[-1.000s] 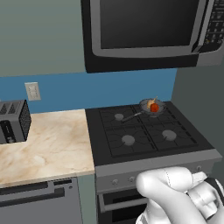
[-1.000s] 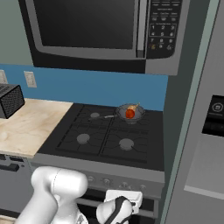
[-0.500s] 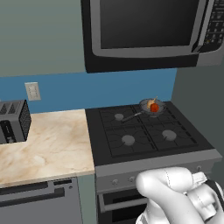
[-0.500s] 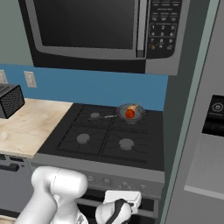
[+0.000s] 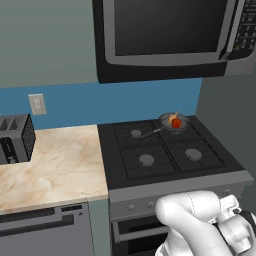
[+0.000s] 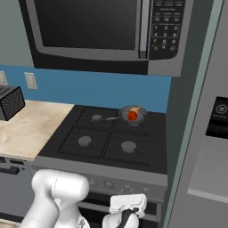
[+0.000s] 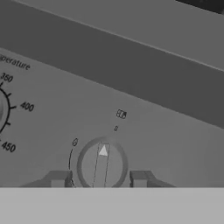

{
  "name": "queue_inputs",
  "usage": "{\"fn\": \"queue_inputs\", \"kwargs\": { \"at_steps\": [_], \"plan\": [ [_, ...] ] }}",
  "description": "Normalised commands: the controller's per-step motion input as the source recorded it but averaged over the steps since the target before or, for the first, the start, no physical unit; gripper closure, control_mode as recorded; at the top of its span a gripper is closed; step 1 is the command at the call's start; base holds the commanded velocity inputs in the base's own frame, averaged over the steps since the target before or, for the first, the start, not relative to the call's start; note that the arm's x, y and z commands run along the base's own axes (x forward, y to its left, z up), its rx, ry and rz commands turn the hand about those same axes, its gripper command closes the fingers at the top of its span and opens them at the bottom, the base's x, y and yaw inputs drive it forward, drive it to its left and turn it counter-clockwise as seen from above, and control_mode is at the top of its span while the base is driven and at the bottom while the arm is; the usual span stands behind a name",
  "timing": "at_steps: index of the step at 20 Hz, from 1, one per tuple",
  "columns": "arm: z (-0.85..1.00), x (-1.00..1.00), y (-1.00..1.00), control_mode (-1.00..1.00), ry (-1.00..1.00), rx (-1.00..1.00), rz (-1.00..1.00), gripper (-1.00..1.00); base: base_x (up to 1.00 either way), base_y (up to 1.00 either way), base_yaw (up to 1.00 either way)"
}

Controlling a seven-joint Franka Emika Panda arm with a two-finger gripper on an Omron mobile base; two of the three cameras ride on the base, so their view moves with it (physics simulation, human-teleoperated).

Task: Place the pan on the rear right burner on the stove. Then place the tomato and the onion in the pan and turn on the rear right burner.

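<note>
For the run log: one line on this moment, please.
pan: rear right burner, tomato and onion inside | gripper: open, straddling stove knob | burner: not visibly lit

Tomato (image 5: 176, 123) and onion (image 5: 175, 116) in pan (image 5: 167, 119) on rear right burner; toaster (image 5: 15, 138) far left on counter (image 5: 55, 170)

The stove (image 5: 170, 155) stands against a blue wall, under a microwave (image 5: 170, 35). On the rear right burner (image 5: 175, 124) sits the pan (image 5: 170, 122), its black handle reaching toward the rear left burner. The tomato (image 5: 176, 123) lies in the pan with the onion (image 5: 174, 116) touching it behind. Left of the stove, a marbled surface (image 5: 50, 165) carries a toaster (image 5: 15, 139).
</note>
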Motion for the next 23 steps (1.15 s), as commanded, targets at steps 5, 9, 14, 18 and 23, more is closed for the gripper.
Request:
{"fn": "queue_inputs", "kwargs": {
  "at_steps": [5,9,14,18,23],
  "plan": [
    [0.33,0.12,0.21,-1.00,-0.16,-0.39,0.02,1.00,0.00,0.00,0.00],
    [0.34,0.08,0.19,-1.00,-0.17,-0.40,0.01,1.00,0.00,0.00,0.00],
    [0.41,0.08,0.20,-1.00,-0.21,-0.42,0.03,1.00,0.00,0.00,0.00],
    [0.47,0.11,0.26,-1.00,-0.23,-0.43,0.04,1.00,0.00,0.00,0.00],
    [0.37,0.02,0.24,-1.00,-0.21,-0.42,0.03,1.00,0.00,0.00,0.00]
  ]
}}
